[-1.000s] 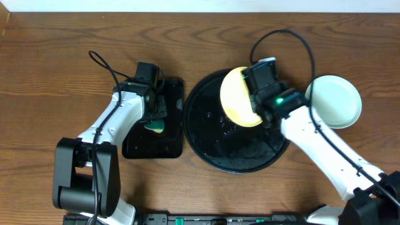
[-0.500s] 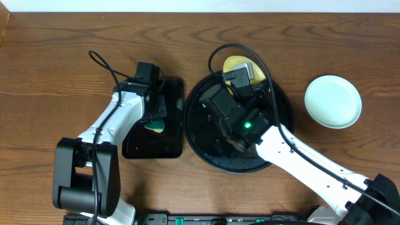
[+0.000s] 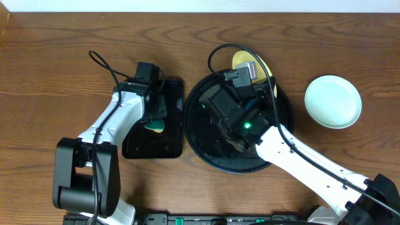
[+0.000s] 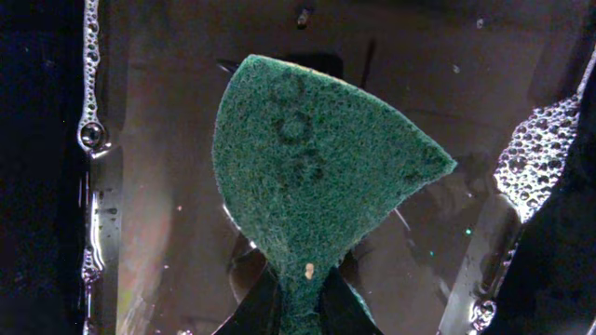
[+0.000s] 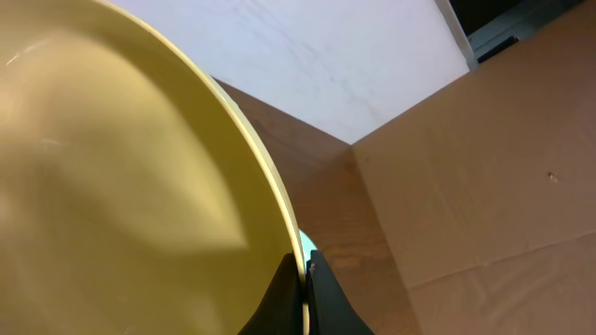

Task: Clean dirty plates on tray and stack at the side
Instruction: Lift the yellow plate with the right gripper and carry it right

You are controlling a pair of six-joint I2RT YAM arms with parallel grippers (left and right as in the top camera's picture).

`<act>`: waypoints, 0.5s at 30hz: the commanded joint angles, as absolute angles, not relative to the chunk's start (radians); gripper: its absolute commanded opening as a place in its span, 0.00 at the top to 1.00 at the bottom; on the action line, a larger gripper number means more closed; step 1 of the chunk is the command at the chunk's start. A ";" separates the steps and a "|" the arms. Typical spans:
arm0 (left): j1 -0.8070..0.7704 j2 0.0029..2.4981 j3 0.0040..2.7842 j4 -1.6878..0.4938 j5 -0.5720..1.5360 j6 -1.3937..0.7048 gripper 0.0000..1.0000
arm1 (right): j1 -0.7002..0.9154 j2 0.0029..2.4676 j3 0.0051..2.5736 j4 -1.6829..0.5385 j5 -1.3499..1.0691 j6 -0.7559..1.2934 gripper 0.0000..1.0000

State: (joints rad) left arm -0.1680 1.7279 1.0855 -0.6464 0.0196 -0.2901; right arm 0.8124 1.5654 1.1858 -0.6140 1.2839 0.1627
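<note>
Grip check first: the right gripper [image 5: 303,281] is pinching the yellow plate [image 3: 237,60] by its rim, with the fingers pressed either side of the edge in the wrist view. The left gripper [image 4: 300,305] is closed on the narrow end of the green sponge [image 4: 317,177], which fans out above the fingers.

From overhead, I see the yellow plate at the far edge of the round tray [image 3: 209,149], mostly hidden under my right wrist, with only a crescent showing. It looks tipped up on edge rather than lying flat. The face the wrist camera shows has no red on it. I cannot see the other face.

The sponge hangs over the small rectangular tray [image 3: 139,147], which is wet and has soap bubbles along its walls. It lies to the left of the plate, well apart from it, with the round tray's left rim between them.

A pale green plate [image 3: 333,101] sits on the table [image 3: 50,75] just right of the round tray. I cannot tell whether another plate lies under it.

My read is that the right arm is the nearer one to that pale green plate. If the yellow plate is clean, the carry is rightward, laying it flat on top. If it needs scrubbing, the plate's face must turn left toward the sponge and the two arms must meet over the round tray.
</note>
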 commanded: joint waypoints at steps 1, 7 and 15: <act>-0.164 1.731 1.084 -0.645 0.011 -0.281 0.92 | 0.819 1.541 1.190 -0.606 1.332 0.159 0.99; -0.165 1.732 1.082 -0.602 0.018 -0.253 0.92 | 0.792 1.541 1.190 -0.594 1.300 0.227 0.99; -0.165 1.769 1.039 -0.505 0.018 -0.244 0.92 | 0.619 1.541 1.189 -0.657 0.981 0.476 0.99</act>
